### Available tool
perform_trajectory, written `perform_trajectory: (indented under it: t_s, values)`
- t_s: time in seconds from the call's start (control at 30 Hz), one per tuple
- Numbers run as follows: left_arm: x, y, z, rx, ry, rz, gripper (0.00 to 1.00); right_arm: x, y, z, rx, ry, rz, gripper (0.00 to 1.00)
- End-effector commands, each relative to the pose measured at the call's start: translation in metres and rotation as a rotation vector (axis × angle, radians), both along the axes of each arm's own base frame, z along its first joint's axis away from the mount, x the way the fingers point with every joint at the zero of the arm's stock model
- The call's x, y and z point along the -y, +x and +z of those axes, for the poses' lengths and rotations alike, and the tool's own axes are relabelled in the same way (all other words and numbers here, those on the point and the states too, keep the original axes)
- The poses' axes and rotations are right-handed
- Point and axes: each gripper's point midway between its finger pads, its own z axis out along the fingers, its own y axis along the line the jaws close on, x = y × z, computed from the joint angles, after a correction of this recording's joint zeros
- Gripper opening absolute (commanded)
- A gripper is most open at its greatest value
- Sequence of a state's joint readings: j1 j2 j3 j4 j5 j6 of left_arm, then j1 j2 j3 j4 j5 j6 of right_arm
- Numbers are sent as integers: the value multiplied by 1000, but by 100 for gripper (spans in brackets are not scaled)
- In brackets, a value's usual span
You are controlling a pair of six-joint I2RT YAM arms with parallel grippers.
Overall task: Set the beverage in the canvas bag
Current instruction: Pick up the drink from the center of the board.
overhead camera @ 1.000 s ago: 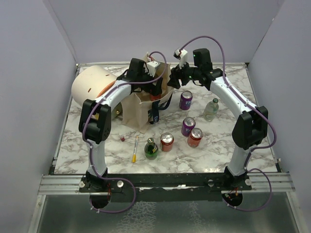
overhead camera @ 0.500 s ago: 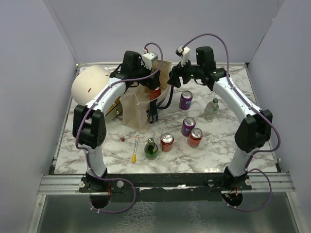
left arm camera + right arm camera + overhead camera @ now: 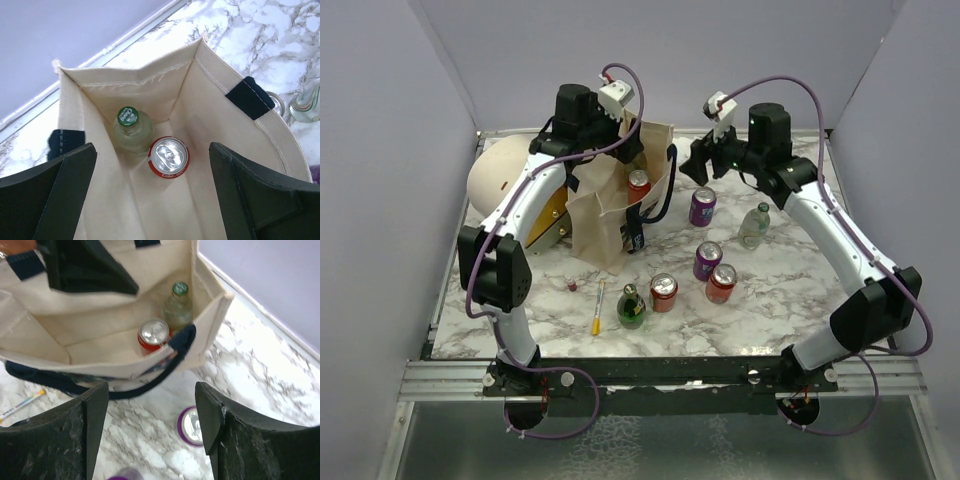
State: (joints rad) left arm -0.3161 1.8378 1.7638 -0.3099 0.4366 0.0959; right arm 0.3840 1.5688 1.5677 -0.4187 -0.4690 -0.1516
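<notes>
The cream canvas bag (image 3: 603, 222) with navy handles stands upright at the back left of the table. Inside it stand a red cola can (image 3: 168, 156) and a clear bottle with a green cap (image 3: 131, 131); both also show as the can (image 3: 154, 333) and the bottle (image 3: 177, 307). My left gripper (image 3: 152, 200) hangs open above the bag's mouth, holding nothing. My right gripper (image 3: 150, 435) is open and empty over the table just right of the bag, above a purple can (image 3: 192, 426). In the top view the left gripper (image 3: 602, 155) is over the bag and the right gripper (image 3: 703, 166) beside it.
On the marble right of the bag stand two purple cans (image 3: 702, 207) (image 3: 707, 260), a clear bottle (image 3: 754, 225), and a red can; in front of it stand another red can and a green bottle (image 3: 631, 307). A pen (image 3: 597, 310) lies near the front. A cream-and-orange drum (image 3: 512, 178) sits left of the bag.
My left gripper has risen out of the bag, leaving the red can inside. My right gripper has drawn back to the right, away from the bag, and opened wider.
</notes>
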Motion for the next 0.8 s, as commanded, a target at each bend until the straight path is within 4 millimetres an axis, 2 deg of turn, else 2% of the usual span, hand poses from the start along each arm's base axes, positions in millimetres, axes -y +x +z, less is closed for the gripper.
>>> perform_trajectory:
  t_s: [0.0,0.13,0.3,0.43,0.47,0.6,0.67,0.77]
  values:
    - [-15,0,47,87,-24,51,97,35,-4,-12,28,-77,-157,70]
    - [-24,-4,47,73,-9,86,97,56,-11,-35,30,-140,-222,71]
    - [-34,-15,58,80,-5,114,96,75,-1,-67,-33,-179,-272,73]
    - [-45,-20,50,52,52,139,96,75,4,-91,-80,-211,-243,75]
    - [-50,-27,60,70,55,148,97,74,7,-97,-91,-222,-238,75]
    - [-58,-39,70,97,57,162,99,75,19,-120,-157,-261,-258,82]
    - [-59,-44,73,113,53,155,99,69,20,-127,-184,-268,-222,85]
    - [-62,-49,73,125,51,171,99,74,27,-144,-226,-317,-237,87]
